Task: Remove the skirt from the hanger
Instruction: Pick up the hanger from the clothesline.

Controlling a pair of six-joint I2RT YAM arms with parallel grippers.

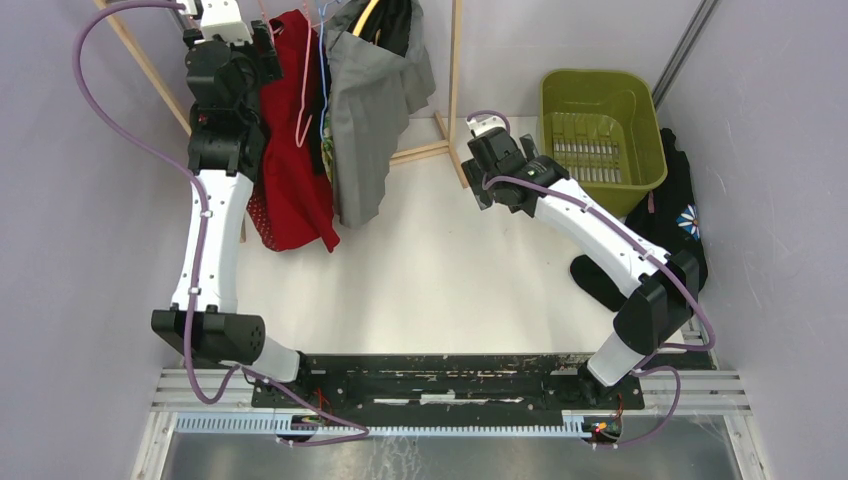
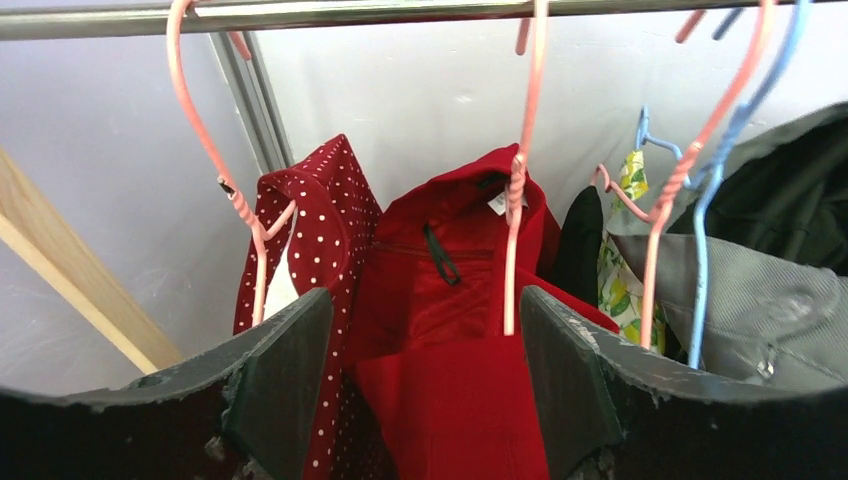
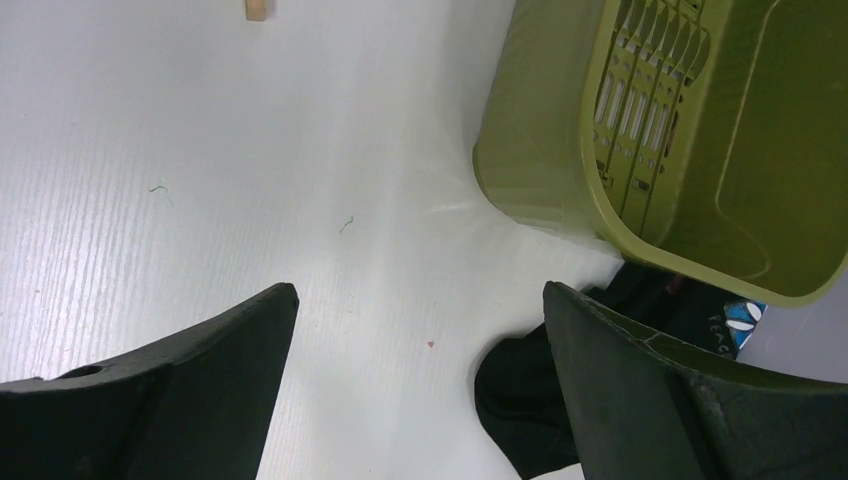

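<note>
The left gripper (image 2: 425, 300) is raised to the rail (image 2: 300, 15), its jaws apart and clamped on nothing. The red skirt (image 2: 450, 400) hangs in the gap between the fingers (image 2: 280, 380), filling most of it, with its waistband, white label and a dark zip pull just above the fingertips. The skirt's pink hanger (image 2: 512, 250) runs straight up from inside that gap to the rail, nearer the right-hand finger. I cannot tell whether either finger touches the cloth.

Just outside the left-hand finger hangs a red dotted garment (image 2: 330, 230) on a second pink hanger (image 2: 215, 160). Farther that way a wooden post (image 2: 70, 290) slants up. Outside the right-hand finger come a lemon-print cloth (image 2: 612, 285), then a gray garment (image 2: 760, 290) with a blue hanger (image 2: 700, 260) and another pink one rising from it.

The right gripper (image 3: 420, 295) hovers well apart from the rail, pointing down at the white table (image 3: 200, 150), jaws wide apart with nothing between them. Beyond its right-hand finger stands a green basket (image 3: 560, 150). A black cloth (image 3: 520, 400) lies on the table close beside that finger, tucked against the basket's foot.
</note>
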